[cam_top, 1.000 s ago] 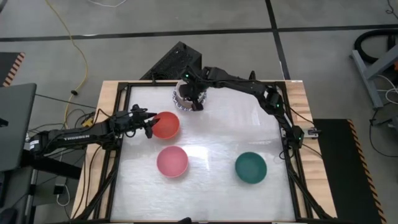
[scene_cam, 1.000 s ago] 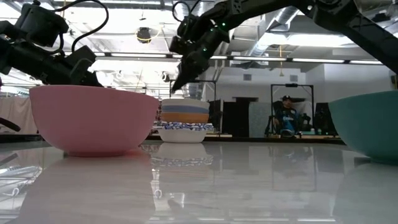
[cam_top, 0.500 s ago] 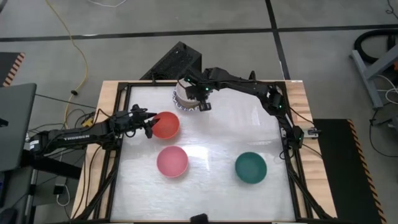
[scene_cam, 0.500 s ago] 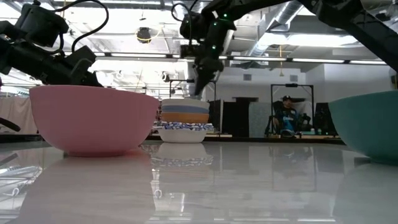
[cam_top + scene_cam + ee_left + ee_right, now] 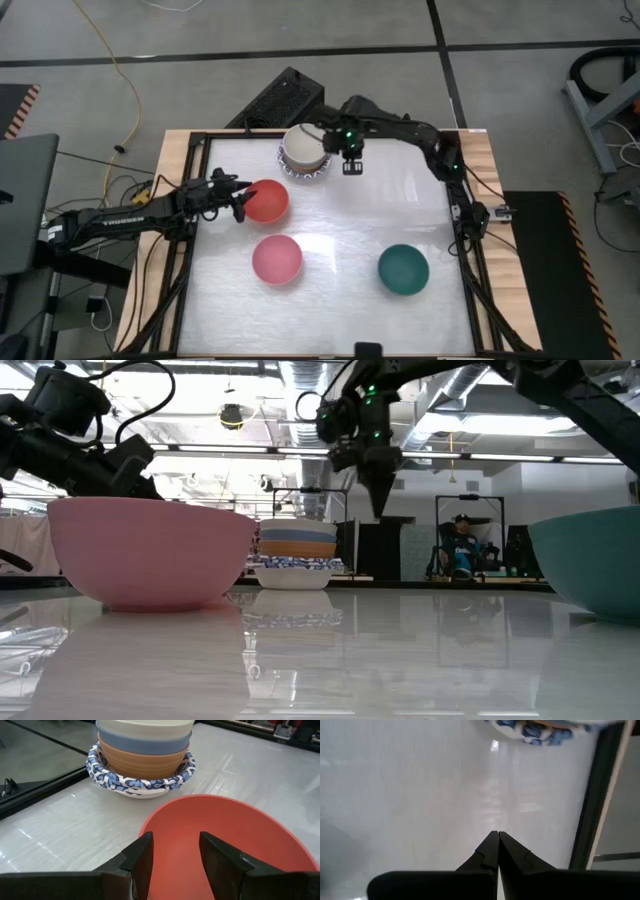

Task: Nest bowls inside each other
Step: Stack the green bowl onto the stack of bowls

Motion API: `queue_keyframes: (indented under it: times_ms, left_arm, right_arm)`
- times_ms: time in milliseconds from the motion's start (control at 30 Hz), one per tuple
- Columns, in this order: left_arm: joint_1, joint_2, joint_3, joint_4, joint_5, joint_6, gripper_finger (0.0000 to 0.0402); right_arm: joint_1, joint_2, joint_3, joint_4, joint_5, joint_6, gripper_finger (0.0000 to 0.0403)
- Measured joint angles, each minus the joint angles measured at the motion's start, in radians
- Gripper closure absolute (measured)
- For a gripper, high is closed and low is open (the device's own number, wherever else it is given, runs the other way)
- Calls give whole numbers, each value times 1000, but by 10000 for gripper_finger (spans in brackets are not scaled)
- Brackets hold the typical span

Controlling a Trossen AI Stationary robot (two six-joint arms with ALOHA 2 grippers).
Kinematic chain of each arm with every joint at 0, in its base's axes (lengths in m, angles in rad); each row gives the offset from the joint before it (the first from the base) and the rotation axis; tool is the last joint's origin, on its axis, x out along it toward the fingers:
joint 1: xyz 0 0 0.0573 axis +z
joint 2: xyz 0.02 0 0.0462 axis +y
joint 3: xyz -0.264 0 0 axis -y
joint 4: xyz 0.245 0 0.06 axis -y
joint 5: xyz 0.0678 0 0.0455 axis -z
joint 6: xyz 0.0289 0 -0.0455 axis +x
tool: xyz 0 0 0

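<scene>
A stack of nested bowls (image 5: 305, 150) stands at the table's far middle: cream on top, then blue and orange, in a white bowl with a blue-patterned rim (image 5: 142, 782). My right gripper (image 5: 352, 166) hangs shut, pointing down, just right of the stack and clear above the table (image 5: 380, 508). A red bowl (image 5: 266, 201) sits left of centre, a pink bowl (image 5: 276, 259) nearer, and a dark green bowl (image 5: 403, 269) at the near right. My left gripper (image 5: 175, 855) is open at the red bowl's left rim, its fingers side by side. My left gripper stands level at the red bowl's left rim (image 5: 150, 822), coming from the table's left. Its own fingers hide the near part of the rim, so I cannot tell whether they touch it. The bowl sits upright on the table.
A black frame (image 5: 470, 230) runs around the white tabletop. The middle of the table, between the stack and the pink and green bowls, is bare. In the low view a person (image 5: 462, 545) sits far back in the room.
My right gripper has moved from above the stack toward the table's right edge, and has tipped from a slant to point straight down. The stack and the other bowls have stayed where they were.
</scene>
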Motion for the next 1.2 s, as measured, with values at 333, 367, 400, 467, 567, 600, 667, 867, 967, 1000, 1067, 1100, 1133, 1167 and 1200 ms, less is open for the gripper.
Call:
queue_keyframes:
  times_ms: [333, 367, 400, 467, 567, 600, 667, 867, 967, 1000, 1067, 1100, 1133, 1167, 1200]
  left_arm:
    - [0, 0, 0, -15, -1, 1, 253]
    - [0, 0, 0, -16, 0, 0, 253]
    - [0, 0, 0, -17, -1, 0, 253]
    - [0, 0, 0, -17, -1, 1, 253]
    - [0, 0, 0, -17, -1, 1, 253]
    - [0, 0, 0, -17, 0, 1, 253]
    - [0, 0, 0, -16, 0, 1, 253]
    - [0, 0, 0, -13, -1, 0, 253]
    - [0, 0, 0, -3, -1, -7, 253]
    - [0, 0, 0, 2, -1, -7, 253]
    - [0, 0, 0, 21, -16, -8, 253]
    - [0, 0, 0, 38, -30, -8, 253]
    - [0, 0, 0, 56, -43, -8, 253]
    - [0, 0, 0, 73, -54, -8, 253]
    - [0, 0, 0, 86, -60, -7, 253]
  right_arm:
    - [-61, -282, -97, 5, -142, 118, 376]
    - [-61, -320, -129, 11, -144, 145, 376]
    - [-64, -359, -168, 21, -144, 170, 376]
    - [-66, -437, -256, 49, -144, 217, 376]
    - [-66, -562, -417, 101, -127, 276, 376]
    - [-66, -601, -473, 117, -125, 295, 376]
    - [-66, -674, -583, 148, -124, 331, 376]
    - [-53, -846, -859, 252, -124, 460, 376]
    - [-28, -896, -958, 289, -124, 509, 376]
    - [-17, -908, -987, 303, -124, 522, 376]
    - [5, -926, -1037, 330, -125, 536, 376]
    - [17, -933, -1060, 348, -125, 541, 376]
    - [30, -937, -1081, 366, -125, 544, 376]
    - [42, -938, -1101, 386, -125, 545, 376]
    - [55, -940, -1121, 409, -125, 545, 376]
